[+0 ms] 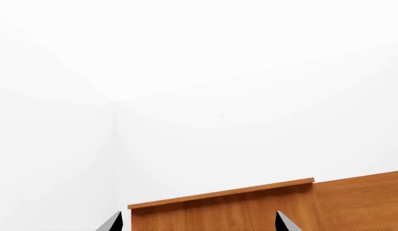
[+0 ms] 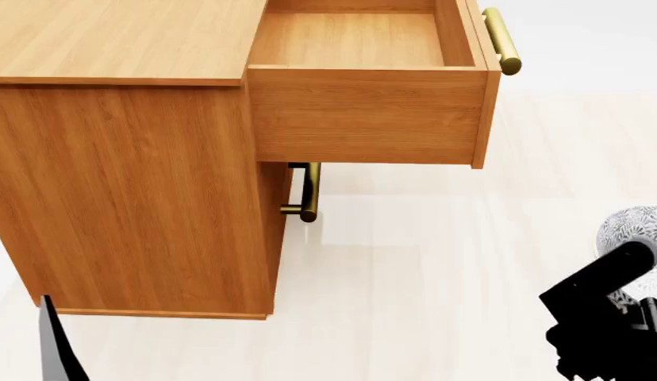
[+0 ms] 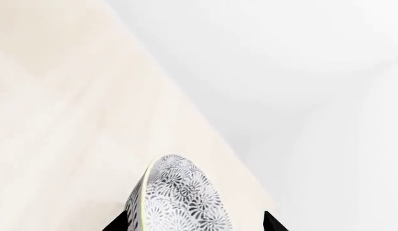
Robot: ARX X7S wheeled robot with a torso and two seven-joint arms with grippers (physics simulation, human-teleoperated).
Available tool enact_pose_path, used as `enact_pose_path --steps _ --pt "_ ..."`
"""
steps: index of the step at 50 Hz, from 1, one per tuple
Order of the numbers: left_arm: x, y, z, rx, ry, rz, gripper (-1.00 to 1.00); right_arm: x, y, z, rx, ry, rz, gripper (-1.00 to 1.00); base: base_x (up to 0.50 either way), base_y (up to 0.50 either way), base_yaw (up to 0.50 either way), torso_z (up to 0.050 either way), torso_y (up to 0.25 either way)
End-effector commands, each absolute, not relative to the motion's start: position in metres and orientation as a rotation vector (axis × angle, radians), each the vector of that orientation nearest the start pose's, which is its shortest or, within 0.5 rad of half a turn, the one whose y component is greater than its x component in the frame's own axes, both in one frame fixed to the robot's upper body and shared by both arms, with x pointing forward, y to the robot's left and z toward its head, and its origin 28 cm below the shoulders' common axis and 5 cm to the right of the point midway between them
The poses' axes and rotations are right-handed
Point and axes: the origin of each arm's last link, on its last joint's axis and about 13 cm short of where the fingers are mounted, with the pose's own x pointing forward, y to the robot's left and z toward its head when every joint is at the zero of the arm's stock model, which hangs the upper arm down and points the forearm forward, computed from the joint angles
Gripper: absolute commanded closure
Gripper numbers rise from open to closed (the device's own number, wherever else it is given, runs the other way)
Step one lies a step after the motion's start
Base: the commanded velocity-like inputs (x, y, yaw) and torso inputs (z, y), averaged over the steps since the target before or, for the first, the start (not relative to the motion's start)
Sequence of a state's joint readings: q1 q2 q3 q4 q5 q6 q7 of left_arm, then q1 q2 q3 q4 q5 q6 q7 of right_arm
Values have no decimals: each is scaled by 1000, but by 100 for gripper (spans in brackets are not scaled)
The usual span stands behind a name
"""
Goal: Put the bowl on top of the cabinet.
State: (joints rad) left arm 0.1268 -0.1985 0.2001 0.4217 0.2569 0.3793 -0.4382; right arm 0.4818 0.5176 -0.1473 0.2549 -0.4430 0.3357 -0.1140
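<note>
No brand, label or writing can be read anywhere. One cabinet (image 2: pixel 128 182) stands at the left of the head view: orange-brown wood grain, flat top, its upper drawer (image 2: pixel 366 87) pulled out. Two brass bar handles show, one on the open drawer's front (image 2: pixel 501 40) and one lower down (image 2: pixel 307 193) beneath it. The cabinet rests on a pale floor (image 2: pixel 435 270).

The left tool (image 1: pixel 197 222) has its two dark fingertips (image 1: pixel 112 222) spread apart with nothing between them. Past those tips lies a wood-grain surface of the cabinet (image 1: pixel 250 207), with white wall beyond.

One bowl (image 3: pixel 180 202), white with a dense grey-black floral pattern and a pale rim, stands upright on the pale floor at the right tool (image 3: pixel 192 224). One finger (image 3: pixel 118 224) is at its rim; the other is clear of the bowl, so I cannot tell whether the grip is closed on it. In the head view the bowl (image 2: pixel 630 230) shows at the far right, just above the black right arm (image 2: pixel 609 317), well apart from the cabinet and lower than its top.
</note>
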Motion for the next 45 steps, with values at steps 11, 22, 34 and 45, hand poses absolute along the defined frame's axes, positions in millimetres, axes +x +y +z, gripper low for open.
enact_pose_path --steps 11,22,34,45 --pt "174 196 99 189 -741 131 -100 301 -258 84 -956 257 -125 -100 0 0 0 0 0" --pt "174 197 101 188 -740 136 -100 310 -252 55 -925 278 -113 -100 0 0 0 0 0" --pt "174 197 99 189 -735 134 -100 312 -256 40 -893 309 -140 -100 0 0 0 0 0" --pt "174 197 99 191 -734 134 -100 310 -261 33 -866 330 -164 -100 0 0 0 0 0"
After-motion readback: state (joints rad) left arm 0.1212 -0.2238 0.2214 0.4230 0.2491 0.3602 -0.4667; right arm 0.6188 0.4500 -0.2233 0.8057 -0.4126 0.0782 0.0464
